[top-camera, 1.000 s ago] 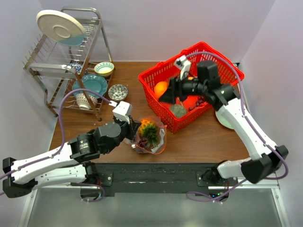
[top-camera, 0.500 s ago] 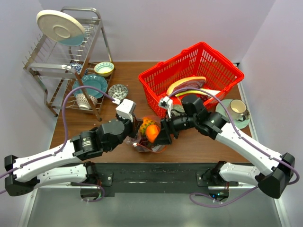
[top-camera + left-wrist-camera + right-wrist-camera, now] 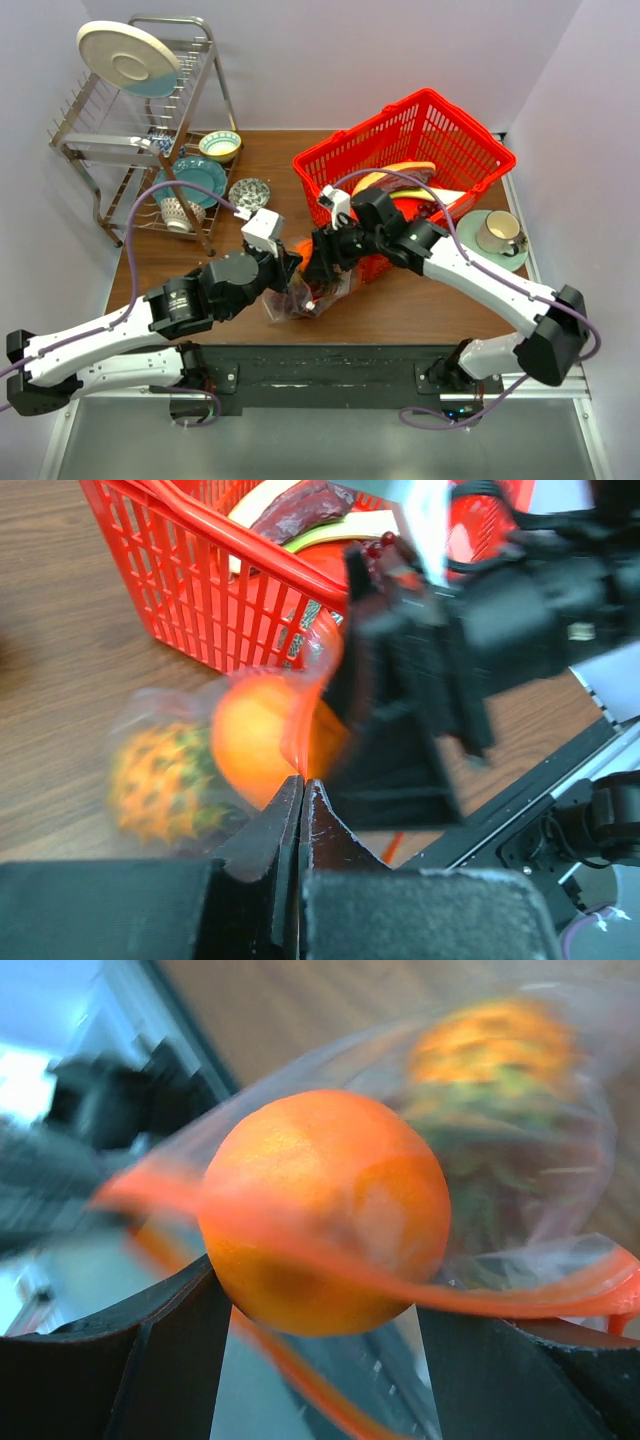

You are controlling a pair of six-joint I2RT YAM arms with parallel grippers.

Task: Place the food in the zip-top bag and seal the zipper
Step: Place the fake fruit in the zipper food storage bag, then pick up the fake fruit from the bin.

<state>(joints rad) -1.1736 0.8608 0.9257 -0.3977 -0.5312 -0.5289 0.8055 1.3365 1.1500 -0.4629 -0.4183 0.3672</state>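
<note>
The clear zip-top bag (image 3: 298,298) lies at the table's front middle, between the two arms. My left gripper (image 3: 301,783) is shut on the red-orange zipper (image 3: 300,730) at the bag's mouth and holds that edge up. My right gripper (image 3: 318,1295) is shut on an orange toy fruit (image 3: 325,1210), which sits in the bag's mouth with the zipper strip (image 3: 500,1298) lying across it. The pineapple (image 3: 495,1050) is inside the bag, beyond the orange. In the top view the right gripper (image 3: 318,265) stands just right of the left gripper (image 3: 289,268).
The red mesh basket (image 3: 470,122) stands behind the bag at the back right, with more toy food in it. A cup on a saucer (image 3: 497,235) sits right of it. A dish rack (image 3: 130,130) and small bowls (image 3: 248,193) fill the back left.
My right gripper has carried the orange fruit from the basket down and left to the bag's mouth. The left gripper still pinches the zipper; the bag has shifted slightly.
</note>
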